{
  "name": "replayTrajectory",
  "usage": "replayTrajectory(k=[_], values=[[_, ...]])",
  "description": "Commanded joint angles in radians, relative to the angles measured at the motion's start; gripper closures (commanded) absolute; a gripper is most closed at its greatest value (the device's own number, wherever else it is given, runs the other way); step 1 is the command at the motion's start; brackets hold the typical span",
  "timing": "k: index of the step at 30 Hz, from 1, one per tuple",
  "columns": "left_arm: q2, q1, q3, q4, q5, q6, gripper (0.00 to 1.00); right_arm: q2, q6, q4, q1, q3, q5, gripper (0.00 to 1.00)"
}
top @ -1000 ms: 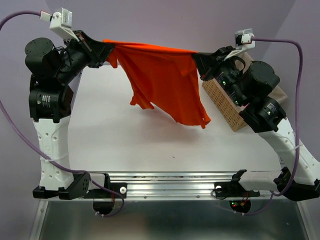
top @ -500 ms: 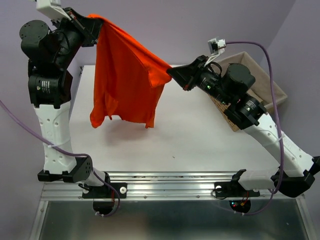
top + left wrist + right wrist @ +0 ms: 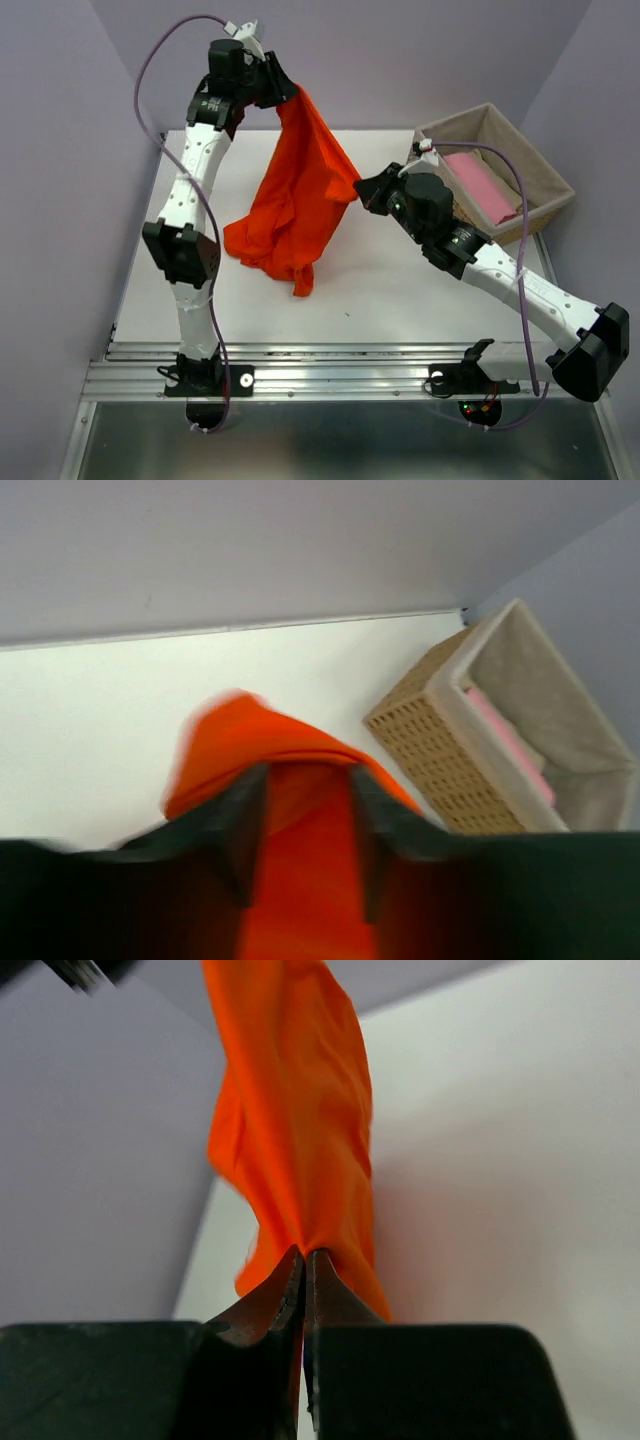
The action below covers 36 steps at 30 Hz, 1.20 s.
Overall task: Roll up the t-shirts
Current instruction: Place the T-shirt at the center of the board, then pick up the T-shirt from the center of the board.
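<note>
The bright orange-red t-shirt (image 3: 300, 200) hangs bunched between my two grippers over the middle of the white table (image 3: 400, 290); its lower end rests crumpled on the table. My left gripper (image 3: 285, 92) is stretched high at the far back. In the left wrist view its fingers (image 3: 250, 810) stand apart, with the orange cloth (image 3: 250, 740) lying between and over them. My right gripper (image 3: 360, 190) is shut on the shirt's right edge, and the right wrist view shows its tips (image 3: 305, 1252) pinching the fabric (image 3: 290, 1110). A pale pink t-shirt (image 3: 480, 185) lies in the basket.
A wicker basket (image 3: 500, 110) with a beige liner stands at the back right of the table, also seen in the left wrist view (image 3: 430, 740). Purple walls close in behind and on both sides. A metal rail runs along the near edge.
The left arm has come down and in toward the middle, and its fingers have parted. The right gripper moved in toward the middle. The shirt went from spread to bunched.
</note>
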<state>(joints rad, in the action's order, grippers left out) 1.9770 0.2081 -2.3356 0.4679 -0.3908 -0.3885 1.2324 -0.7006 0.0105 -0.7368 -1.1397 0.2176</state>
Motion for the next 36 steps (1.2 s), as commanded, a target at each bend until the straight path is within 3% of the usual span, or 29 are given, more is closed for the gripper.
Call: replayTrajectory(k=[1, 2, 5, 7, 10, 11, 14, 17, 21, 24, 29, 32, 36], values=[[0.109, -0.013, -0.145, -0.114, 0.139, 0.062, 0.33, -0.067, -0.059, 0.134, 0.007, 0.104, 0.25, 0.84], [0.144, -0.007, -0.159, -0.068, 0.132, 0.069, 0.12, -0.062, -0.056, 0.152, 0.017, 0.124, 0.255, 0.51], [0.113, 0.008, -0.08, -0.025, 0.147, 0.103, 0.09, -0.034, -0.013, 0.213, 0.017, 0.112, 0.229, 0.34], [0.021, 0.011, 0.061, -0.032, 0.199, 0.12, 0.09, 0.01, 0.024, 0.239, 0.017, 0.097, 0.188, 0.31], [-0.094, 0.011, 0.233, -0.044, 0.304, 0.131, 0.14, 0.094, 0.111, 0.282, 0.017, 0.061, 0.039, 0.28], [-0.174, 0.01, 0.354, -0.046, 0.331, 0.132, 0.15, 0.122, 0.137, 0.292, 0.017, 0.054, -0.045, 0.27], [-0.326, -0.012, 0.603, -0.051, 0.423, 0.1, 0.2, 0.209, 0.174, 0.312, -0.028, 0.035, -0.122, 0.18], [-0.449, -0.058, 0.843, -0.055, 0.417, 0.048, 0.21, 0.286, 0.19, 0.307, -0.105, 0.018, -0.158, 0.11], [-0.535, -0.098, 1.093, -0.098, 0.334, -0.001, 0.09, 0.378, 0.181, 0.278, -0.148, -0.012, -0.208, 0.07], [-0.538, -0.099, 1.223, -0.138, 0.326, -0.039, 0.05, 0.447, 0.179, 0.272, -0.177, -0.051, -0.208, 0.06], [-0.489, -0.105, 1.338, -0.198, 0.451, -0.098, 0.05, 0.516, 0.136, 0.235, -0.187, -0.075, -0.256, 0.05], [-0.454, -0.11, 1.368, -0.242, 0.423, -0.107, 0.07, 0.544, 0.099, 0.198, -0.187, -0.066, -0.284, 0.06], [-0.351, -0.11, 1.339, -0.258, 0.345, -0.113, 0.16, 0.578, 0.069, 0.163, -0.187, -0.055, -0.316, 0.17]])
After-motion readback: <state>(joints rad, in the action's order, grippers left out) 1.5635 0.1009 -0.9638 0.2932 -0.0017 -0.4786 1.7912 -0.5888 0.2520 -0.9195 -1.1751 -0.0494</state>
